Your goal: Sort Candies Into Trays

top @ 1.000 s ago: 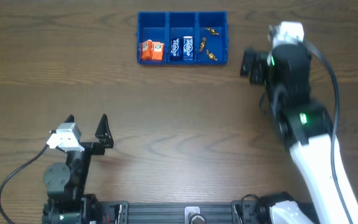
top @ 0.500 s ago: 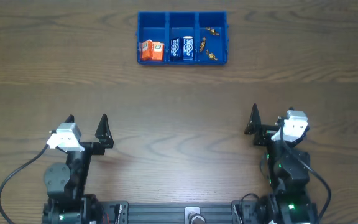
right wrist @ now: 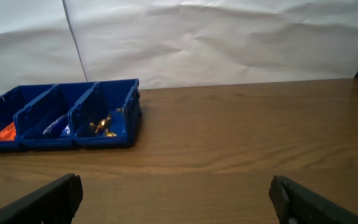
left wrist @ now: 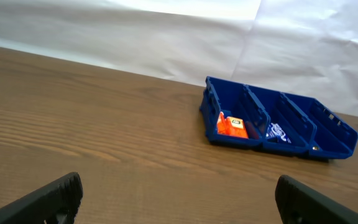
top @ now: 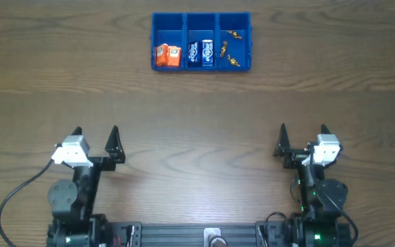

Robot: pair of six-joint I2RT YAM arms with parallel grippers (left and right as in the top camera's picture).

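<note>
Orange candies (top: 167, 56) lie in the left compartment of the blue tray (top: 168, 31), blue-wrapped candies (top: 201, 53) in the middle one and small gold candies (top: 229, 49) in the right one. That is how I read it from the top view. The tray sits at the far side of the tabletop (top: 197, 123). Each kind has its own compartment, and every candy I can see is inside the tray, so I judge the sorting done. The left end effector (top: 96, 132) and the right end effector (top: 302, 129) both sit close to their bases, well apart from the tray. Each is spread wide with nothing between its fingers. I take that for a rest pose that leaves the tray unobstructed.

In the left wrist view, my own fingers (left wrist: 48, 199) frame bare wood, far apart and holding nothing. The tray stands off in the distance against a white paper backdrop (left wrist: 166, 31). The orange candies rest on the floor of the compartment nearest this side, and a bit of blue wrapper shows in the next one. There is pale print on the wrappers, but it is too small for me to read.

In the right wrist view the fingers (right wrist: 42, 202) are again wide apart and empty. The tray is seen from its other end, so the gold candies are nearest, scattered loosely on their compartment floor. No lettering is legible here either.
</note>
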